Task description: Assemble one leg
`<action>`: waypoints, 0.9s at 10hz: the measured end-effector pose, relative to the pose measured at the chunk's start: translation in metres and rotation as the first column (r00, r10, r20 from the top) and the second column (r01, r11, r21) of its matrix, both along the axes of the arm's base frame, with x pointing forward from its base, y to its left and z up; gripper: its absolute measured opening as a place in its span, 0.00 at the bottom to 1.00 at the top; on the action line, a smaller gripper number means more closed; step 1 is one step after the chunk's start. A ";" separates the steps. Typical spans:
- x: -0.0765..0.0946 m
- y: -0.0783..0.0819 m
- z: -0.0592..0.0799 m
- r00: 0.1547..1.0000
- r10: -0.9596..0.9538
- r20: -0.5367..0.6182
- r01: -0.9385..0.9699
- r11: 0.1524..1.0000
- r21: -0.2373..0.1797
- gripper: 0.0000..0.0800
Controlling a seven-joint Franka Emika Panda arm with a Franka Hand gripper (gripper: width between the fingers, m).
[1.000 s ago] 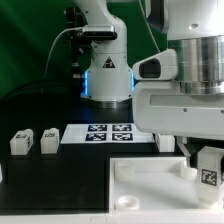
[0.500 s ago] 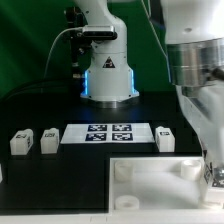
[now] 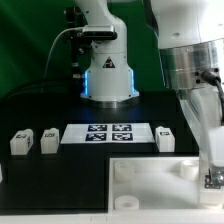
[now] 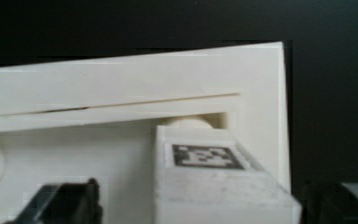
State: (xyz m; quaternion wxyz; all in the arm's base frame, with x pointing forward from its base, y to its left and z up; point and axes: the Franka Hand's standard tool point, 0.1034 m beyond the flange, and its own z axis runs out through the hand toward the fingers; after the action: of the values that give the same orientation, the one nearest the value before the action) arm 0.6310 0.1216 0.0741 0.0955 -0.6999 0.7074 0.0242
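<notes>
In the wrist view a white leg (image 4: 220, 185) with a black-and-white tag on its face stands upright against the corner of the large white panel (image 4: 105, 90). My gripper (image 4: 211, 205) straddles it. The dark fingers (image 4: 69, 205) stand apart from the leg's sides, with a clear gap on the left only, so the gripper is open. In the exterior view the gripper (image 3: 212, 176) is low over the panel's (image 3: 150, 172) corner at the exterior view's right, and the arm mostly hides the leg there. Three more legs stand on the black table: two (image 3: 20, 142) (image 3: 48, 140) and one (image 3: 166, 138).
The marker board (image 3: 108, 133) lies between the loose legs. The arm's base (image 3: 108, 75) stands behind it. My arm fills the exterior view's right side above the panel.
The wrist has turned above the panel corner: the broad white hand that spanned the exterior view's right a second ago now shows narrow. The loose legs and the panel have not moved.
</notes>
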 end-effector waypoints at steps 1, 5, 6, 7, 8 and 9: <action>-0.002 0.003 -0.001 0.972 0.233 0.032 -0.232 0.972 -0.044 0.77; -0.004 0.004 -0.004 0.760 0.648 0.061 -0.638 0.760 -0.125 0.81; -0.003 0.001 -0.002 0.584 0.811 0.034 -0.796 0.581 -0.173 0.81; 0.002 0.004 0.005 0.414 0.910 -0.008 -0.892 0.404 -0.203 0.81; 0.005 0.005 0.009 0.325 0.945 -0.026 -0.928 0.313 -0.203 0.81; 0.006 0.005 0.008 0.255 0.966 -0.033 -0.947 0.243 -0.210 0.81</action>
State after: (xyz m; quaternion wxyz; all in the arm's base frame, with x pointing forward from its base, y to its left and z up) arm 0.6368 0.1268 0.0820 0.0315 -0.9910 0.1279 -0.0250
